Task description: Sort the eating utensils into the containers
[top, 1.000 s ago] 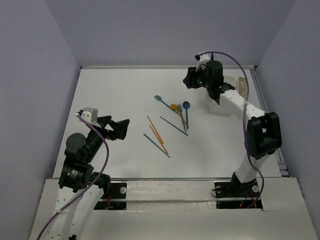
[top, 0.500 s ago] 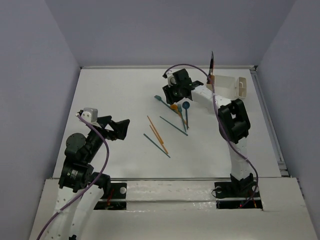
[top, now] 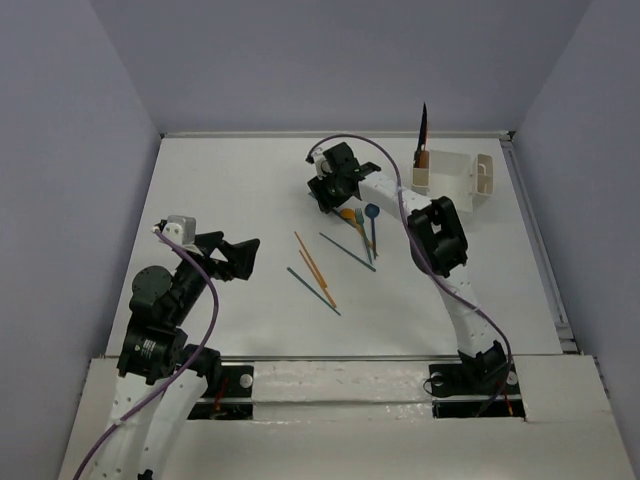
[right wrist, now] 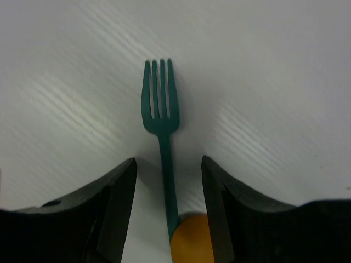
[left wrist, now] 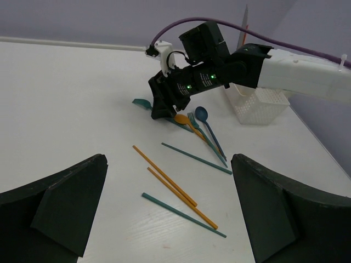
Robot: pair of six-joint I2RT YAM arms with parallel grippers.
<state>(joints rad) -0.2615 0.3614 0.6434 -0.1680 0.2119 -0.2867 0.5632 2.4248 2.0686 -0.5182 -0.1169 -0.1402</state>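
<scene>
Teal plastic fork is lying flat on the table at the centre of the right wrist view, tines up-frame, its handle meeting the orange spoon. We are judging it light, stiff and slick, best pinched on the narrow handle. The right gripper is straddling that handle with jaws parted and gripping nothing, and the left gripper is hanging spread and empty.

Bright even light, soft shadows, mild glare

Fork between right fingers; chopsticks before it; knife upright in caddy, far right.
</scene>
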